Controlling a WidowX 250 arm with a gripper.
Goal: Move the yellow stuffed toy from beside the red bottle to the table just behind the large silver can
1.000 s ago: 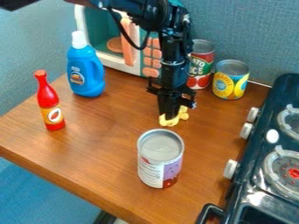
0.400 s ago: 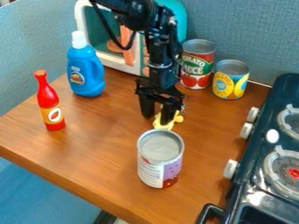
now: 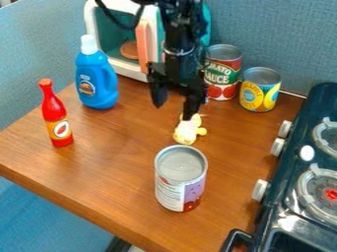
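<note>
camera view: the tool [image 3: 174, 111], spread wide and empty, hangs at eleven o'clock from a small yellow toy [image 3: 187, 130], probably light and soft, best pinched across its middle.

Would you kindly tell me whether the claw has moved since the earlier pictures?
Yes, the claw has moved up the view, farther from the can with the purple label in front of it.

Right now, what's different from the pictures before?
The black two-fingered hand opened, let go of the small yellow toy and lifted up toward the back. The toy shifted slightly left in the picture. The red plastic bottle, blue plastic bottle and purple-and-white metal can stayed put.
</note>
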